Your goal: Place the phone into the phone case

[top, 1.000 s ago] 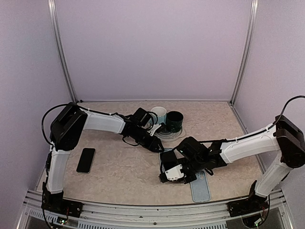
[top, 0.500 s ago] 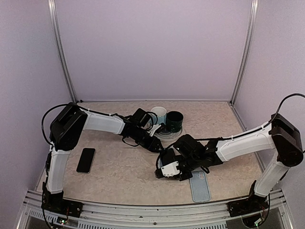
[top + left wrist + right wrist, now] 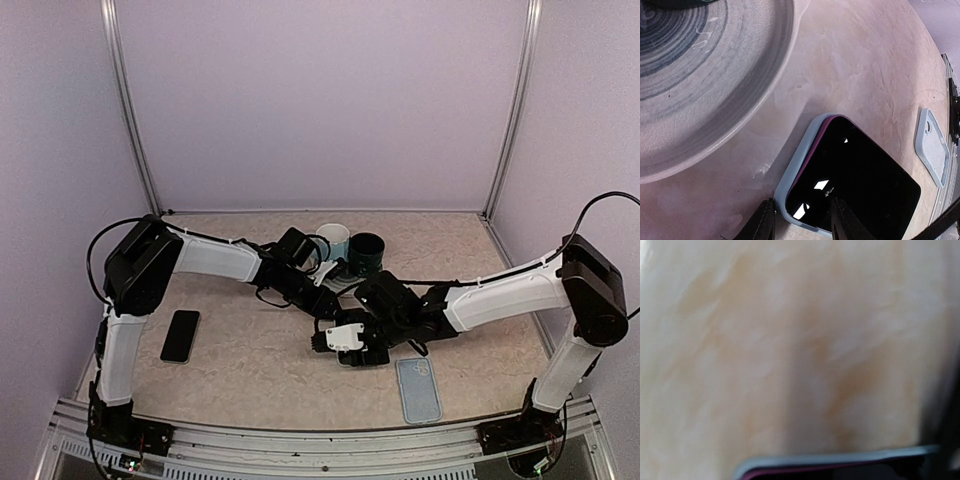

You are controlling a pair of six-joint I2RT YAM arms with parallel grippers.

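phone [image 3: 860,185] corner near plate [image 3: 730,100] rim

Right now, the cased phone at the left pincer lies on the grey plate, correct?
No: the cased phone at the left pincer lies on the table beside the grey plate; the left wrist view shows it.

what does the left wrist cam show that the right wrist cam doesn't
Only left wrist: the striped plate, most of the dark screen of the phone, a spare case, and the left gripper astride a corner of the blue case. Only right wrist: nothing distinct; it is blurred and close to the surface. Both: the marbled table and the blue case's rim with the phone's magenta edge.
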